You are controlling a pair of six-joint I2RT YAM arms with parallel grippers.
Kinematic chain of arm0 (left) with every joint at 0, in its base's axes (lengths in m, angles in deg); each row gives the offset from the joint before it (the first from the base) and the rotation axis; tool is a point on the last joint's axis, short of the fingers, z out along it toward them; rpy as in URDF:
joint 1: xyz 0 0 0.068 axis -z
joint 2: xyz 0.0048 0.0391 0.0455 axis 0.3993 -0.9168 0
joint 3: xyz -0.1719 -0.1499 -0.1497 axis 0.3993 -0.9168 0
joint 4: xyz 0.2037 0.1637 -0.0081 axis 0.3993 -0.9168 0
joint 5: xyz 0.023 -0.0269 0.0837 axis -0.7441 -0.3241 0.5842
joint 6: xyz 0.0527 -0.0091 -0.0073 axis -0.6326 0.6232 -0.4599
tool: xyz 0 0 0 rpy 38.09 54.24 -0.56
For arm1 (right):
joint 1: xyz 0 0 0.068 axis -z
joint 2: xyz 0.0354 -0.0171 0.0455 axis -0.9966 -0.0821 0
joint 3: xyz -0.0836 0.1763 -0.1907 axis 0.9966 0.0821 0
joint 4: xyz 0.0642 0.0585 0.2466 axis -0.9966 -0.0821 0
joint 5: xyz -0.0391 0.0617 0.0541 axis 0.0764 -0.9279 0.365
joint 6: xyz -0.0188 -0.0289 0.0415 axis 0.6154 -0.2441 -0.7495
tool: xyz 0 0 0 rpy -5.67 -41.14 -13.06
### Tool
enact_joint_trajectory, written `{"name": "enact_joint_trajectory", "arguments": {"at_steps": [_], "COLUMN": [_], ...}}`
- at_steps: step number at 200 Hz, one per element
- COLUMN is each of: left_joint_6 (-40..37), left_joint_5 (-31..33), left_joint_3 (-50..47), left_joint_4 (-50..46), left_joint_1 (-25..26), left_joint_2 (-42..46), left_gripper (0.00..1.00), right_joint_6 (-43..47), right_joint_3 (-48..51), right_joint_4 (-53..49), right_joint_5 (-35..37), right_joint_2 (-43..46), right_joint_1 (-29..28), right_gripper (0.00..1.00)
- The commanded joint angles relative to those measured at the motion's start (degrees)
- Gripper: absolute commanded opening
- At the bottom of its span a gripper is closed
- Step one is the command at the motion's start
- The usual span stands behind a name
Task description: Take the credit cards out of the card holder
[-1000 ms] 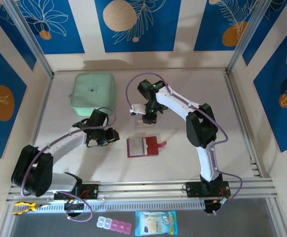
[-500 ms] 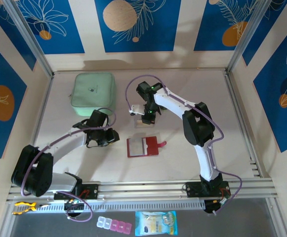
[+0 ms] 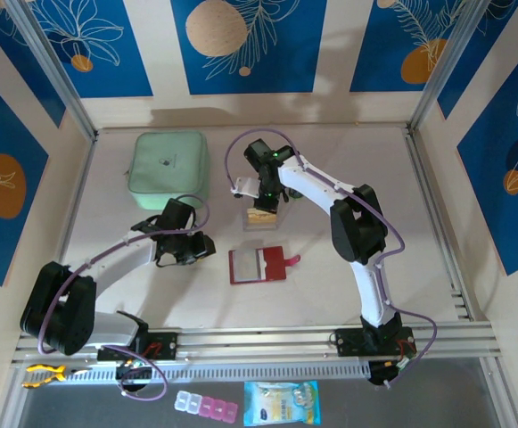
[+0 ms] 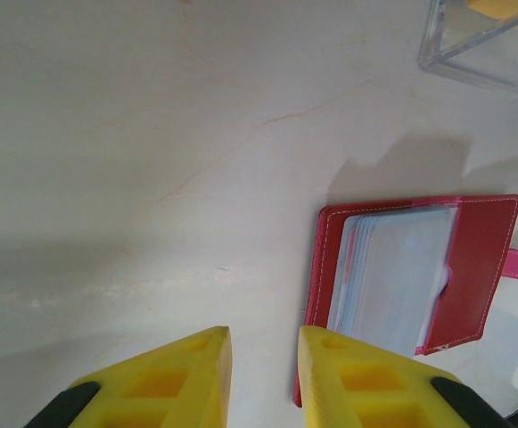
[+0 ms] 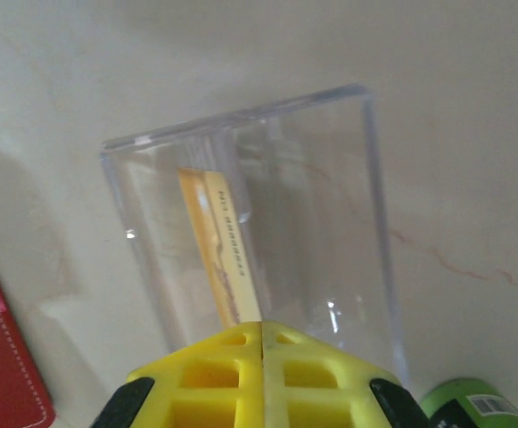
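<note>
Right gripper (image 5: 261, 334) pinches one tan-yellow credit card (image 5: 218, 241), on edge inside one clear tray (image 5: 365, 178). Left gripper (image 4: 265, 374), parted and empty, is beside one open dark-red card holder (image 4: 472, 267) with clear sleeves.

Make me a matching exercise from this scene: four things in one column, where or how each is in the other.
1. card holder
2. yellow card
3. green pouch
4. left gripper

A. far left corner of the table
B. pinched in the right gripper, at the clear tray
C. jaws apart, empty
D. lying open mid-table

Pairs: 1-D, 2-B, 3-A, 4-C
</note>
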Motion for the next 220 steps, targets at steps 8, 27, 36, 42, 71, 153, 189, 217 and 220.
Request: {"name": "enact_joint_trajectory", "arguments": {"at_steps": [8,27,36,42,71,153,189,217,220], "left_joint_6": [0.48,0.4,0.4,0.4,0.39,0.37,0.44,0.57,0.57], "left_joint_5": [-1.0,-1.17,-1.17,-1.15,-1.17,-1.26,-1.35,-1.72,-1.76], "left_joint_3": [-0.28,-0.28,-0.28,-0.28,-0.27,-0.45,-0.46,-0.2,-0.19], "left_joint_4": [-0.24,-0.25,-0.18,-0.18,-0.11,-0.01,-0.01,0.48,0.52], "left_joint_1": [-0.73,-0.72,-0.71,-0.71,-0.74,-0.8,-0.8,-0.73,-0.76], "left_joint_2": [1.28,1.08,0.98,1.03,0.91,0.9,1.06,0.97,0.89], "left_gripper": [0.26,0.26,0.26,0.26,0.26,0.26,0.26,0.26,0.26], "right_joint_6": [-0.8,-0.91,-0.89,-0.86,-0.86,-0.49,-1.37,-3.6,-4.01], "right_joint_3": [-1.59,-1.45,-1.17,-0.93,0.62,3.6,3.26,2.64,2.64], "right_joint_4": [1.43,2.06,2.33,2.55,3.28,3.89,5.44,6.02,5.98], "right_joint_5": [1.55,1.99,2.07,2.17,2.1,1.57,3.81,4.92,4.91], "right_joint_2": [-0.29,-0.66,-0.84,-0.92,-1.16,-0.94,0.13,2.58,2.96], "right_joint_1": [0.17,0.11,0.09,0.0,-0.35,-1.05,-1.05,-1.06,-1.06], "right_gripper": [0.0,0.0,0.0,0.0,0.0,0.01,0.05,0.06,0.06]}}
